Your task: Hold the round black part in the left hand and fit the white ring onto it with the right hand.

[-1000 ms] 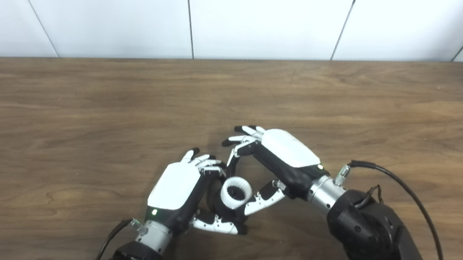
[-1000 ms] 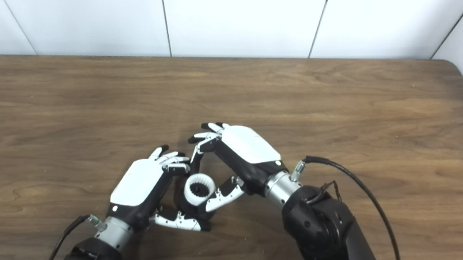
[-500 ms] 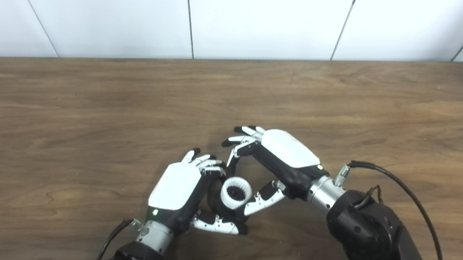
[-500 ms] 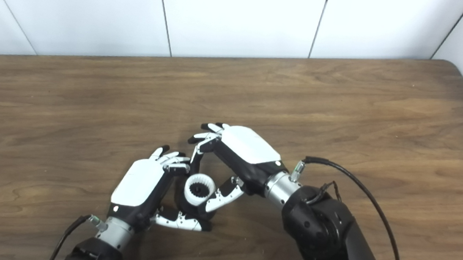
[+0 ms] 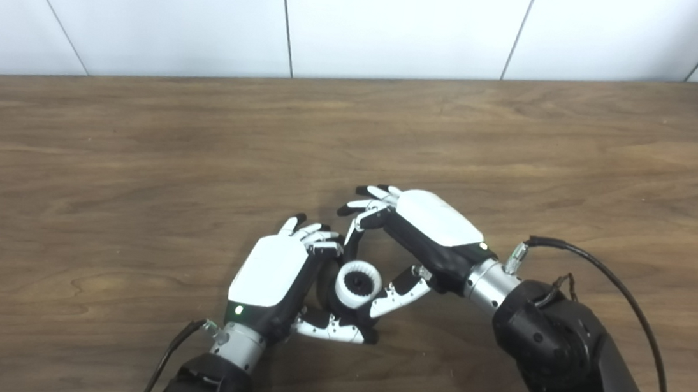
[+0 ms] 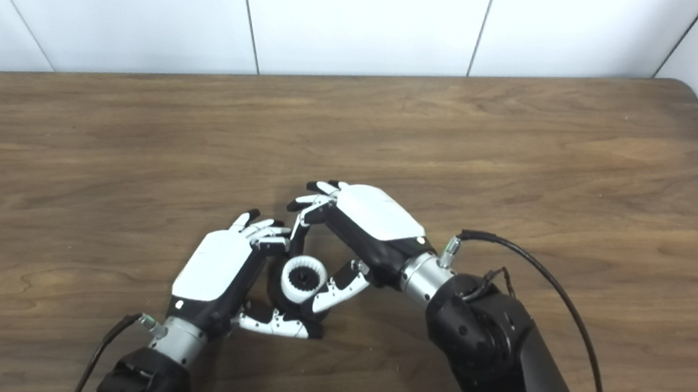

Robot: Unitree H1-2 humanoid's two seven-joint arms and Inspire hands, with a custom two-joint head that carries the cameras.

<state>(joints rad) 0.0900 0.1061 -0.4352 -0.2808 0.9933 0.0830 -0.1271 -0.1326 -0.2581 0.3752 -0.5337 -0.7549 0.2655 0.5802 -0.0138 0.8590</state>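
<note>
Two hands meet low over the table (image 5: 520,148), the largest thing here, its brown wood grain running left to right. The right hand (image 5: 425,235) comes next in size: it reaches in from the right with its white back up, its fingers (image 5: 360,213) arched over the far side of the ring (image 5: 358,284) and its thumb (image 5: 400,294) lying along the ring's near right edge. It looks to be grasping the ring between thumb and fingers, though the contact of the fingertips is hidden. A black cable (image 5: 609,285) loops off its wrist. The left hand (image 5: 274,272) lies just beside it on the left, palm turned toward the right hand, fingers (image 5: 313,236) curled round the far side and thumb (image 5: 329,330) laid under the near side of the black part (image 6: 279,292), so it is clenched on that part. The part shows only as a dark rim between palm and ring. The ring sits on top of the part, toothed inside, with a dark centre showing through its hole.
</note>
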